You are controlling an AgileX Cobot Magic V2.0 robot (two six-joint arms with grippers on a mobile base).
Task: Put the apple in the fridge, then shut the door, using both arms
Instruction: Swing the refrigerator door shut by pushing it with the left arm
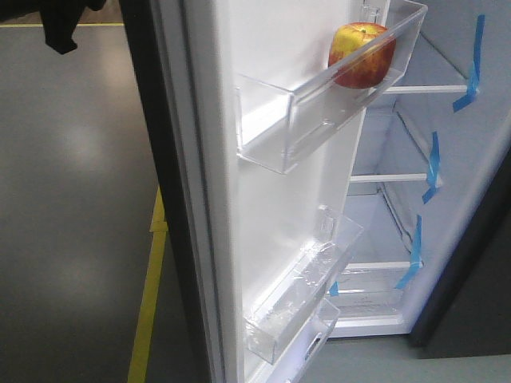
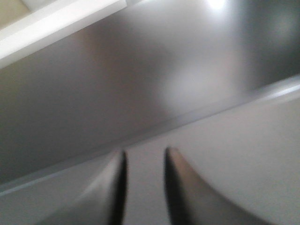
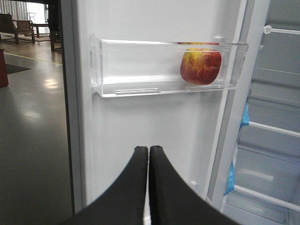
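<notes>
A: Nearest item?
B: Right gripper (image 3: pixel 149 149). Jaws pressed together, nothing in them. They are clear of the door (image 3: pixel 140 122), whose white inner face stands straight ahead of them.
A: Left gripper (image 2: pixel 145 153)?
B: Jaws a little apart, empty. Ahead of them is a dark grey surface (image 2: pixel 140 79), blurred. It is likely the door's outer side, but I cannot tell for sure, nor whether they touch it.
A: Apple (image 3: pixel 200 65)?
B: In the upper bin (image 3: pixel 126 89) of the door, beyond the right jaws, above and to their right. Nothing holds it.
A: Farthest?
B: Fridge (image 1: pixel 479 183), open. Shelves (image 1: pixel 415 89) with blue tape (image 1: pixel 476 64), off to the right of the right jaws.
A: Step in hand?
B: Placing looks done; closing is not yet done. Next, I judge: jaws set against the outer face, pushing the door round its arc, gently, so the apple stays in the bin.
</notes>
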